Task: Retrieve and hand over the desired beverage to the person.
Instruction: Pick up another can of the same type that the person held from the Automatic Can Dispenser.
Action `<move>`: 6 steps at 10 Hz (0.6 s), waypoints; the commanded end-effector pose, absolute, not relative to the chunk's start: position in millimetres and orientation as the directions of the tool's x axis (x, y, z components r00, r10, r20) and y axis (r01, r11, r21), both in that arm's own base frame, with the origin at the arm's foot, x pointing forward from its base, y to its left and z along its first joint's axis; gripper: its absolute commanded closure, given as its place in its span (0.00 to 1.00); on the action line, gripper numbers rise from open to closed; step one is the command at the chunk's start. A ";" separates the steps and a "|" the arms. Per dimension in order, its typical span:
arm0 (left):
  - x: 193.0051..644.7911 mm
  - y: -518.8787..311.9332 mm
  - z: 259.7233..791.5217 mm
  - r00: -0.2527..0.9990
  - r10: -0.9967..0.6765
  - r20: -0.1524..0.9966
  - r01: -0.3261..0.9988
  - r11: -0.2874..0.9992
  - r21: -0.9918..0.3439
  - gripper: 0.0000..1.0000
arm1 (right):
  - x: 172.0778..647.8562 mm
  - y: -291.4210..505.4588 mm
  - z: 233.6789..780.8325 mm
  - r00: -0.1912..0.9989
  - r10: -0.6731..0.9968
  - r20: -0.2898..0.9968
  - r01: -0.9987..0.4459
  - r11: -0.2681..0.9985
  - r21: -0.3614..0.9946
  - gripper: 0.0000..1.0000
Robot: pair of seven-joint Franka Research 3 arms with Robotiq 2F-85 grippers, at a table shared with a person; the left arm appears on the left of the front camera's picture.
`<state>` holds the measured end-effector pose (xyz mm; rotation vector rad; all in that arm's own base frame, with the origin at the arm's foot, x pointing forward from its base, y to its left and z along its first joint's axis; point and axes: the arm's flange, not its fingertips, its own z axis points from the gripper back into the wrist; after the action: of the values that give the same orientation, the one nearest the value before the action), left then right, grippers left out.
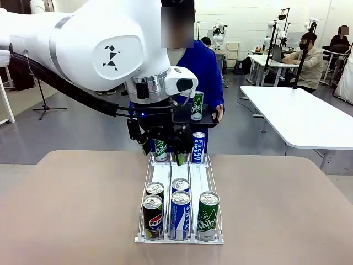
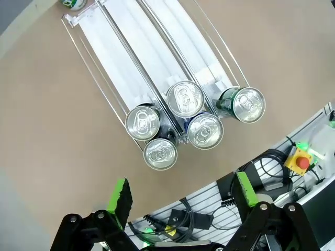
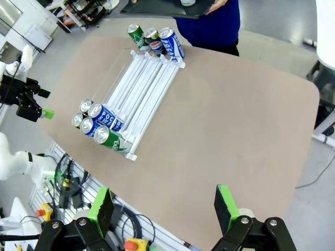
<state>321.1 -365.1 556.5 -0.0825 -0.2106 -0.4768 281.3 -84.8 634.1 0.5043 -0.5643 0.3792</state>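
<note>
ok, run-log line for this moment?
left end effector: open, empty, facing cans in clear three-lane rack; right end effector: open, empty, high above tan table; person in blue hoodie: holding black tray with green can

Even overhead room light reaches my cameras bright and soft, leaving faint shadows under the cans [image 1: 180, 214] on the tan surface [image 1: 66, 210] and glints on their lids [image 2: 185, 99], while both wrist views bow at the edges and the left arm [image 1: 110, 44] shines brightest in white.

I see a grey floor [image 1: 71, 130], a white table [image 1: 300, 116] at right (more desks [image 1: 270, 63] behind it), and a white back wall [image 1: 242, 16].
</note>
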 end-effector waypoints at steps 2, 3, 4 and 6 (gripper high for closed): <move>318.1 -367.3 554.8 0.864 -0.454 0.218 0.468 0.883 -0.018 0.00 | 281.9 -85.0 632.7 0.783 0.203 0.588 -0.474 0.807 0.353 0.00; 318.1 -367.3 554.8 0.864 -0.454 0.218 0.468 0.883 -0.018 0.00 | 281.9 -85.0 632.7 0.783 0.203 0.588 -0.474 0.807 0.353 0.00; 318.1 -367.3 554.8 0.864 -0.454 0.218 0.468 0.883 -0.018 0.00 | 281.9 -85.0 632.7 0.783 0.203 0.588 -0.474 0.807 0.353 0.00; 314.6 -379.8 540.9 0.910 -0.328 0.255 0.334 0.942 0.020 0.00 | 281.9 -85.0 632.7 0.783 0.203 0.588 -0.474 0.807 0.353 0.00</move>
<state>317.9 -368.7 552.8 -0.0695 -0.2162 -0.4420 281.3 -84.8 634.1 0.5043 -0.5643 0.3792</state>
